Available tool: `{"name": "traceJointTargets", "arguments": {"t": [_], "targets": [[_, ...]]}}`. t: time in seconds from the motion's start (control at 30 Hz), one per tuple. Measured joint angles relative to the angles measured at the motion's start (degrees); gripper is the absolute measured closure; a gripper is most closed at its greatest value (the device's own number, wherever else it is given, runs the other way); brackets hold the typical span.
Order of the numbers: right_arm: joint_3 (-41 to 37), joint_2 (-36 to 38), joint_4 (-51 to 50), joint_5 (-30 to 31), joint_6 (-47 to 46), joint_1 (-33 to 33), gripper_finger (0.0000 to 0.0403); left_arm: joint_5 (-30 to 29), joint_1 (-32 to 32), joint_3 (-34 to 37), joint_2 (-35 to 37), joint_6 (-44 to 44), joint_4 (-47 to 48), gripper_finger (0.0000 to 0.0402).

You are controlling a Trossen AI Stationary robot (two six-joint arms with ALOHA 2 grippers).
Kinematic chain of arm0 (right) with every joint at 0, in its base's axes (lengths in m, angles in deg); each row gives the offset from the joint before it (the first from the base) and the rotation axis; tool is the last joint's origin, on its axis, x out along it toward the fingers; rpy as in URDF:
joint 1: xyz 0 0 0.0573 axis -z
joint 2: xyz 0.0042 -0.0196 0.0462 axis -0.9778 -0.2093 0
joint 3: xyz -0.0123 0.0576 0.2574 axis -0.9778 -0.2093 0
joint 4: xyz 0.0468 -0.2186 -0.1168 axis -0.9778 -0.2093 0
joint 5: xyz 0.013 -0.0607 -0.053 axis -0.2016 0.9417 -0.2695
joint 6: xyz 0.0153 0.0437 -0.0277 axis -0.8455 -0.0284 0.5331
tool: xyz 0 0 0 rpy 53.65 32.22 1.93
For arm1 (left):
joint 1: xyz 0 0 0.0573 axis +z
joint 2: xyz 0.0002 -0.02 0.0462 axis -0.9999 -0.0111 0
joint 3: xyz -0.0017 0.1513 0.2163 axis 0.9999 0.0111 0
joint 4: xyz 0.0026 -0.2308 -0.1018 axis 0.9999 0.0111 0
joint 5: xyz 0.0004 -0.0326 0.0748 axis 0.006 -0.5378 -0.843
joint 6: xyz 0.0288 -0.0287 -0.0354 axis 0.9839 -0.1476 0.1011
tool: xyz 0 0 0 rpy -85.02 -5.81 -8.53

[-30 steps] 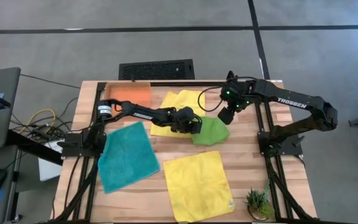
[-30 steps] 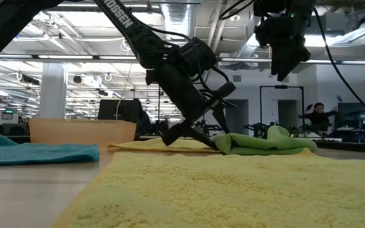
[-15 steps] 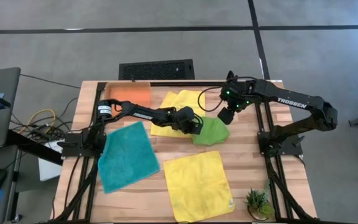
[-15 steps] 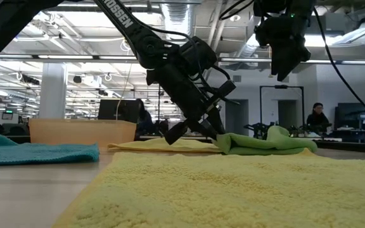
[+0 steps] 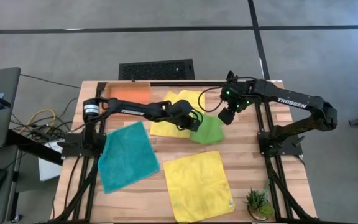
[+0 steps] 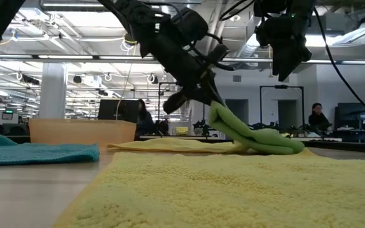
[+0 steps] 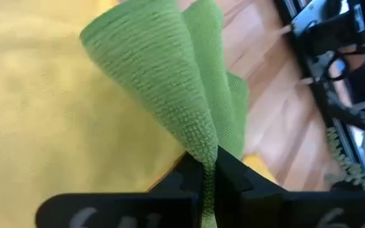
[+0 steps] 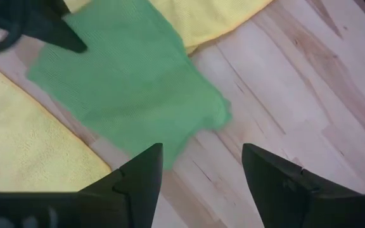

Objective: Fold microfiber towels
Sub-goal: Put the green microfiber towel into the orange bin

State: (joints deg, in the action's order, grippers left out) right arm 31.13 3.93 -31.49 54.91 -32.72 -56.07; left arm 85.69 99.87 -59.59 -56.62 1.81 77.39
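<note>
Left gripper (image 6: pixel 203 101) pinched one edge of the nubby lime green microfiber towel (image 5: pixel 207 129), fingers closed tight on it, lifting that edge off the pale wooden table (image 5: pixel 247 158) while the rest trailed limp onto the wood beside a flat yellow towel (image 5: pixel 174 114). Right gripper (image 8: pixel 198 168) hovered above, fingers spread, empty.

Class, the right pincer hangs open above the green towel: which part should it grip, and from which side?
Probably the free edge of the green towel lying on the table, approached from above. The left pincer already lifts the opposite edge, and the right pincer hangs open overhead.
</note>
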Motion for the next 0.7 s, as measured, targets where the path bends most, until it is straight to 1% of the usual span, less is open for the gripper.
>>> {"name": "traceJointTargets", "arguments": {"t": [0.2, 0.3, 0.47, 0.6, 0.7], "targets": [[0.0, 0.0, -0.5, 0.0, 0.0, 0.0, 0.0163, -1.5, 0.0, 0.0, 5.4, 2.2, 5.5, 0.0401], [0.0, 0.0, -1.1, 0.0, 0.0, 0.0, 0.0163, -2.8, 0.2, 0.0, 8.0, 3.2, 9.4, 0.0401], [0.0, 0.0, -0.8, 0.0, 0.5, 0.0, 0.0163, -2.8, 1.3, 0.0, 13.1, 3.7, 17.6, 0.0401], [0.0, 0.0, 0.5, 0.0, 3.2, -0.8, 0.0163, -3.4, 2.2, 0.0, 16.9, 3.7, 22.4, 0.0401], [0.0, 0.0, 2.2, -0.1, 5.7, -1.7, 0.0163, -5.1, 2.8, 0.0, 19.8, 3.5, 24.9, 0.0401]]}}
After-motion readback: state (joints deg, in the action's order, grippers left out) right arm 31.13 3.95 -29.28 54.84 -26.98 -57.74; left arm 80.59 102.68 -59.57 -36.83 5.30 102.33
